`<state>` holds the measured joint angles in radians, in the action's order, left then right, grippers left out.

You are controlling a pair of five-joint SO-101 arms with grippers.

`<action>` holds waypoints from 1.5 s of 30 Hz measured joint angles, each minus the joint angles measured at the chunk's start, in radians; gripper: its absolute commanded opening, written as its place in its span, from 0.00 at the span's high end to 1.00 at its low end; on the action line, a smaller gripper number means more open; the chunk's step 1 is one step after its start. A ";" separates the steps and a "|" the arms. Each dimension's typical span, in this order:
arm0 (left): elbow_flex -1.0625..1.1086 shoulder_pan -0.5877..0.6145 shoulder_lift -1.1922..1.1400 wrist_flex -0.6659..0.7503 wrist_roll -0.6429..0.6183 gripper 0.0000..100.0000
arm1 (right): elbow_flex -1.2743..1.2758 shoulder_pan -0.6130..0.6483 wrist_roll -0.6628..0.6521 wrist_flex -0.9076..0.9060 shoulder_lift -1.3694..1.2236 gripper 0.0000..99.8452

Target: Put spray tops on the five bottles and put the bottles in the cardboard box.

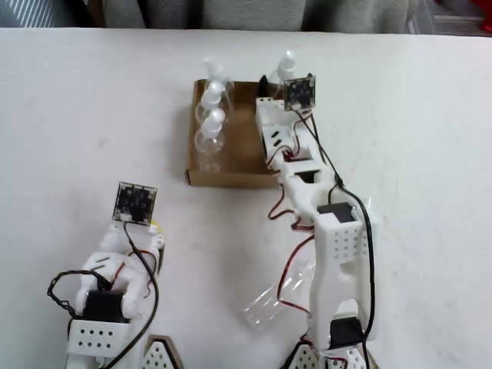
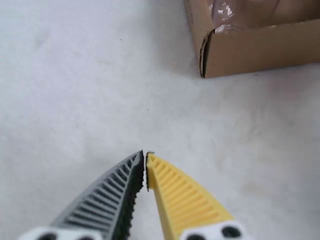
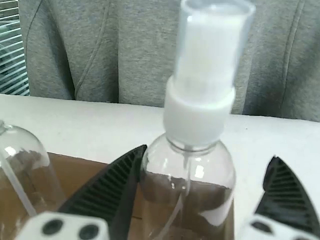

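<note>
The right tool is wide open, its two black ribbed fingers standing either side of a clear round-shouldered plastic bottle. One finger lies close against the bottle's wall, though I cannot tell if it touches; the other is well apart. The bottle stands upright and wears a white screw-on spray top under a clear cap, with a thin dip tube showing through the body. It stands at the far right corner of the shallow brown cardboard box; whether its base is inside the wall I cannot tell.

The left tool is closed on nothing, its grey ribbed finger and yellow ribbed finger meeting at their tips over the matt white table, near one corner of the box.

Three more clear capped bottles stand in a row along the box's left wall. Another clear bottle lies on its side on the table beside the right arm's base, partly hidden by the arm and its red wires.
</note>
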<state>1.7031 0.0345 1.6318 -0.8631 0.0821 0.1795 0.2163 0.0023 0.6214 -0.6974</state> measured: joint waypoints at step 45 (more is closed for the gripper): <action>0.000 0.000 0.000 0.000 0.000 0.97 | -0.009 -0.081 0.057 -0.351 0.466 0.59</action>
<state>1.7031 0.0345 1.6318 -0.8631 0.0821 0.1703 0.1350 0.0591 0.2700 -0.2309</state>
